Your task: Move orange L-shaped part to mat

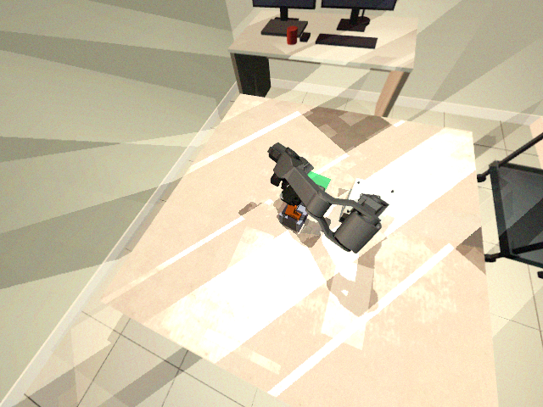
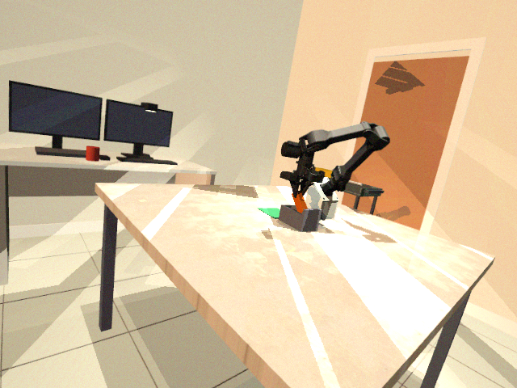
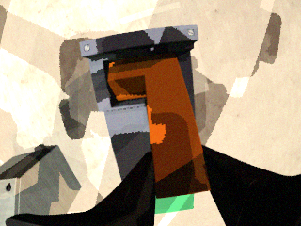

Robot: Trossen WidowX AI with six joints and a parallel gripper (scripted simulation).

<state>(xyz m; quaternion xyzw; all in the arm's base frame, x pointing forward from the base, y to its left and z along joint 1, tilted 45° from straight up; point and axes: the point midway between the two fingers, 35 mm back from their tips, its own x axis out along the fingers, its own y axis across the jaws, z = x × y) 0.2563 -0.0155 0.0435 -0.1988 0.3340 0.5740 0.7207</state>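
The orange L-shaped part [image 1: 293,212] [image 2: 299,202] [image 3: 171,132] is tilted, its long end raised and its L-shaped end low over the pocket of the grey tray [image 1: 299,225] [image 2: 301,219] [image 3: 128,128]. My gripper [image 3: 175,153] [image 2: 298,192] [image 1: 290,202] is shut on the raised end of the part, right above the tray. The green mat [image 1: 320,179] [image 2: 269,211] [image 3: 173,203] lies flat on the table just beyond the tray; in the wrist view only a strip of it shows under the part.
The arm's base [image 1: 357,225] stands on the table right of the tray. A desk [image 1: 350,54] with two monitors, a keyboard and a red cup [image 1: 291,35] stands beyond the table. A dark chair [image 1: 517,210] is off the table's right edge.
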